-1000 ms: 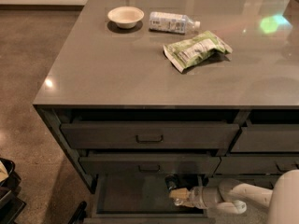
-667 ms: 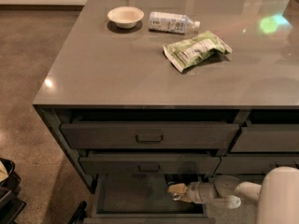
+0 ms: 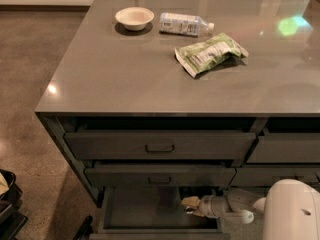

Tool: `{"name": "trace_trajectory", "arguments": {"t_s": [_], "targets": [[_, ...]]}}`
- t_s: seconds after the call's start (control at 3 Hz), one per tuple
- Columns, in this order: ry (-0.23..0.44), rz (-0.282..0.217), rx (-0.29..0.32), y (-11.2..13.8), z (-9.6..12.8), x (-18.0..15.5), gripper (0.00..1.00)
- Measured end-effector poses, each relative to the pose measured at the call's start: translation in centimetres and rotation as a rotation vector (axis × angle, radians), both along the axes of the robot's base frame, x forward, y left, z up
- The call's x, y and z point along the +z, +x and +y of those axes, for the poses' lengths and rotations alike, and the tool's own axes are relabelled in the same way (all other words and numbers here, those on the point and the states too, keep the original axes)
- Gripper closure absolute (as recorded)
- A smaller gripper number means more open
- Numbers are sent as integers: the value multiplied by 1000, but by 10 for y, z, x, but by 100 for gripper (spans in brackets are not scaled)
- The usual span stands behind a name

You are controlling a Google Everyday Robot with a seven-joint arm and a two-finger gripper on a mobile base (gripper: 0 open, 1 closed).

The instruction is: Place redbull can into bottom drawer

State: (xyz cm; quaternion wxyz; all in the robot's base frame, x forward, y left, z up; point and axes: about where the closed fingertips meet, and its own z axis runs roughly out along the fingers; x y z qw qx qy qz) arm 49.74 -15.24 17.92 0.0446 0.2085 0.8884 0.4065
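You see the bottom drawer [image 3: 135,211] of the left column pulled open, its flat grey floor showing. Your gripper [image 3: 190,205] is inside it at the right side, low over the floor, on the arm [image 3: 235,203] reaching in from the right. You cannot tell whether the gripper is wide, narrow or holding something, and the redbull can cannot be made out from it there. Both handled drawers [image 3: 160,145] above are slightly open. On the counter [image 3: 115,79] lie a bowl [image 3: 134,18], a water bottle [image 3: 184,24] and a green packet [image 3: 210,54]
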Motion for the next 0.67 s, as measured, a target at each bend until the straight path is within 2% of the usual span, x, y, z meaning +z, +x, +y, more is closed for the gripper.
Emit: {"name": "trace_trajectory", "arguments": {"t_s": [0.33, 0.67], "targets": [[0, 0, -1, 0, 0, -1, 81], [0, 0, -1, 0, 0, -1, 58]]}}
